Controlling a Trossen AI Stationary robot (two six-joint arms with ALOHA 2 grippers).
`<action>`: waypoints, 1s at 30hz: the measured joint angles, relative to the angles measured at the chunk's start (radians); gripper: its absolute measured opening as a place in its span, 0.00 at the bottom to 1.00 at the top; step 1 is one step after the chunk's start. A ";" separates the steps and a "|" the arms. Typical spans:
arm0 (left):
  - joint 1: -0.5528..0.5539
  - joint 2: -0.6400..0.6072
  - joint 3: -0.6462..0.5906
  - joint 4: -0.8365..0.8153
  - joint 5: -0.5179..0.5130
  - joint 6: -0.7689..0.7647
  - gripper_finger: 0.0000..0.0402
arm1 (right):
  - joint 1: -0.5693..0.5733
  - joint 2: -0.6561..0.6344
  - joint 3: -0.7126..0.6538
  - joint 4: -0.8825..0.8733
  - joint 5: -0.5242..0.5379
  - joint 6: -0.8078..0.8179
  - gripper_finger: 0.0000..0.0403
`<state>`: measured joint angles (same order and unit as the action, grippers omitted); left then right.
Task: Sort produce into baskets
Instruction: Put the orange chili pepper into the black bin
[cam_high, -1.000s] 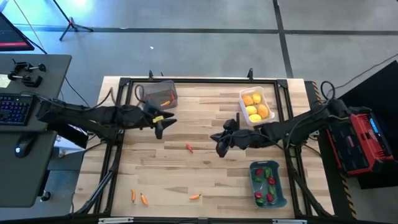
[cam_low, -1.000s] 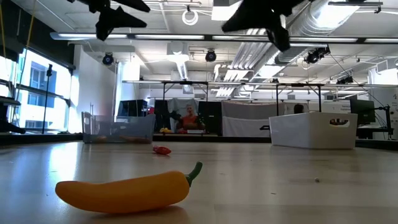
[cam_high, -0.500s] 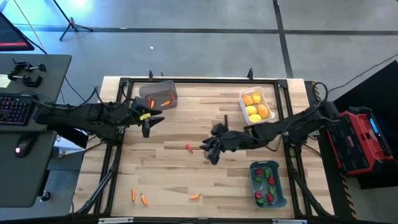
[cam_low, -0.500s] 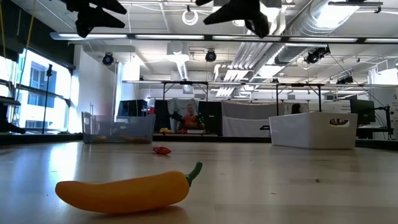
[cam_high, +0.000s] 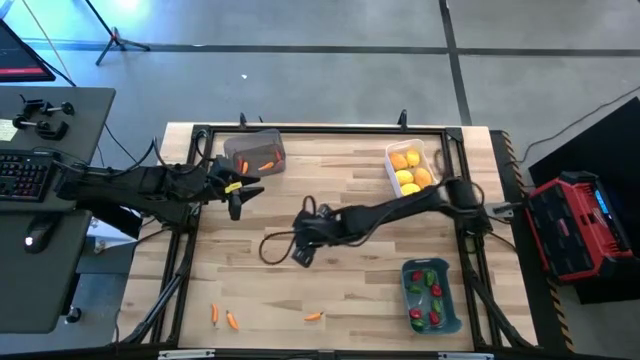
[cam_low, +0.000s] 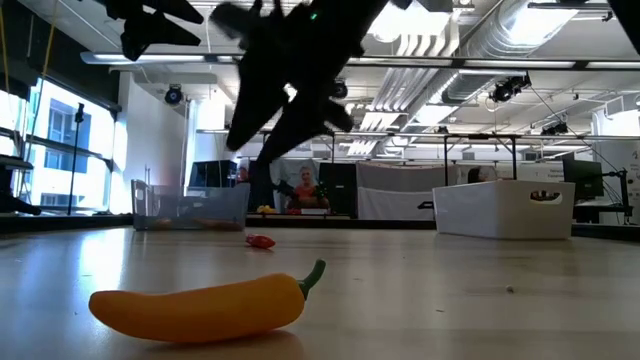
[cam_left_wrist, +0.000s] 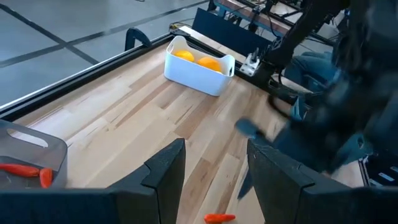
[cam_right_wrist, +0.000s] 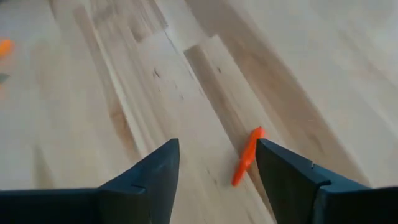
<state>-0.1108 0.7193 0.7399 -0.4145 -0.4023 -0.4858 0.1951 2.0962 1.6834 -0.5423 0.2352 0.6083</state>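
- Three baskets we find part-filled: white plastic bin far right with yellow fruits, smoky clear bin far left with carrots, blue-grey bin near right with peppers.
- Four small orange carrots lie loose; we judge sorting unfinished.
- Right gripper, jaws spread, empty, hovers mid-table over one carrot; left gripper, jaws apart, waits far left.

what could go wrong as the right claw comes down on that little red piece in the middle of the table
1. The small red piece lies off-centre between the right claw's open fingers, nearer one finger, so closing may nudge it away rather than pinch it.
2. It lies flat on the table, so the fingertips might scrape the wood.
3. The left claw hangs by the smoky grey bin, close enough to crowd a drop-off.
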 joint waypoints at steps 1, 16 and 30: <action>0.000 0.000 0.000 0.000 0.000 0.000 0.40 | 0.000 0.032 0.018 0.000 0.001 -0.003 0.49; 0.000 0.000 0.000 0.000 -0.002 -0.052 0.40 | -0.019 0.251 0.107 -0.066 0.105 0.195 0.35; 0.000 0.000 0.000 0.070 -0.006 -0.097 0.40 | -0.076 0.202 0.097 -0.299 -0.006 -0.136 0.02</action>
<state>-0.1108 0.7193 0.7399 -0.3447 -0.4084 -0.5827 0.1196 2.2978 1.7806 -0.8413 0.2291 0.4718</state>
